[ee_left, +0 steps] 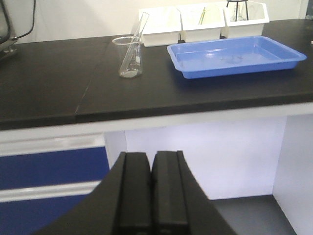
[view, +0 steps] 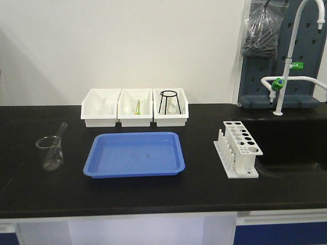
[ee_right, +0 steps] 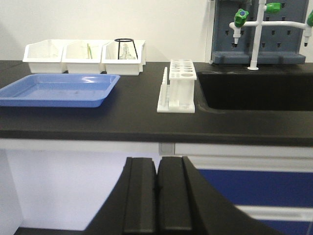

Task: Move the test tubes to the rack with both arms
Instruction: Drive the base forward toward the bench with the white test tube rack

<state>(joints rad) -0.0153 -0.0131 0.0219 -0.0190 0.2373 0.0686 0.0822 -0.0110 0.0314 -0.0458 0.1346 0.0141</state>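
One slender clear test tube (view: pixel 61 132) leans in a clear beaker (view: pixel 50 153) at the counter's left; it also shows in the left wrist view (ee_left: pixel 140 30). The white rack (view: pixel 239 149) stands at the right by the sink, its holes looking empty, and shows in the right wrist view (ee_right: pixel 179 84). My left gripper (ee_left: pixel 151 157) is shut and empty, low in front of the counter edge, below the beaker (ee_left: pixel 130 58). My right gripper (ee_right: pixel 157 162) is shut and empty, low in front of the counter, below the rack. Neither gripper shows in the front view.
A blue tray (view: pixel 102 168) lies mid-counter with faint clear marks inside that I cannot make out. Three white bins (view: pixel 101 121) stand behind it, the right one holding a black wire tripod (view: pixel 168 101). A sink (view: pixel 294 153) and a white tap (view: pixel 288 61) are at the right.
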